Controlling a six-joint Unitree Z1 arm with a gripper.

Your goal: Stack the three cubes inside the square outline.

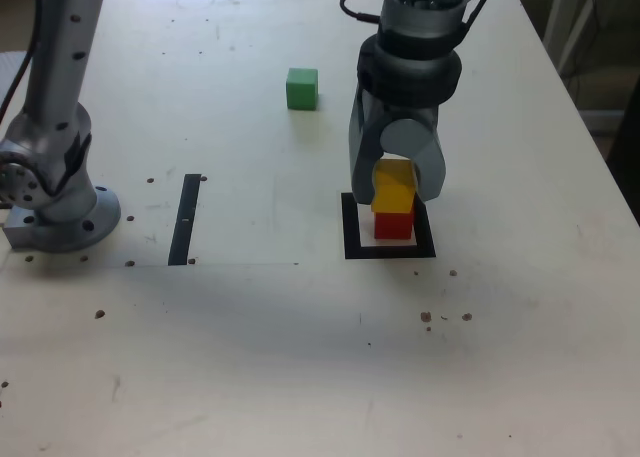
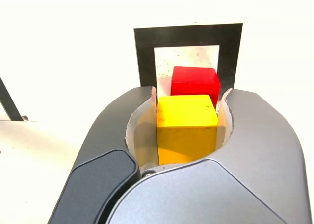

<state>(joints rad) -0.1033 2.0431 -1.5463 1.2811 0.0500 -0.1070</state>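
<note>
Surface: a pale bench [image 1: 300,357], scuffed and dotted with small dark specks. A straight black strip [image 1: 185,219] lies flat on it toward the exterior view's left, just beside the arm's base [image 1: 60,212], which is bolted at the left edge. Dark cables loop along the arm itself. Beyond the bench on the right, pale upright furniture parts show, too indistinct to identify.

End effector [image 1: 396,187]: it points down over the square outline [image 1: 350,227], and its jaws are closed around the yellow cube [image 1: 394,189], one jaw on each side. The wrist view confirms the grip: the yellow cube [image 2: 186,128] sits snug between both curved jaws with no gap visible on either flank.

Task items: the red cube [image 1: 393,225] stands inside the outline, on its pale centre. The yellow cube is directly above it; in the exterior view the two faces meet, but whether the yellow one rests its weight on the red one cannot be told. In the wrist view the red cube [image 2: 195,82] shows just past the yellow one, within the outline [image 2: 147,47]. The green cube [image 1: 302,88] stands alone on the bare bench, well apart from the outline, toward the far side and to the exterior view's left of the end effector.

Containers: the outline holds the red cube only at bench level.
</note>
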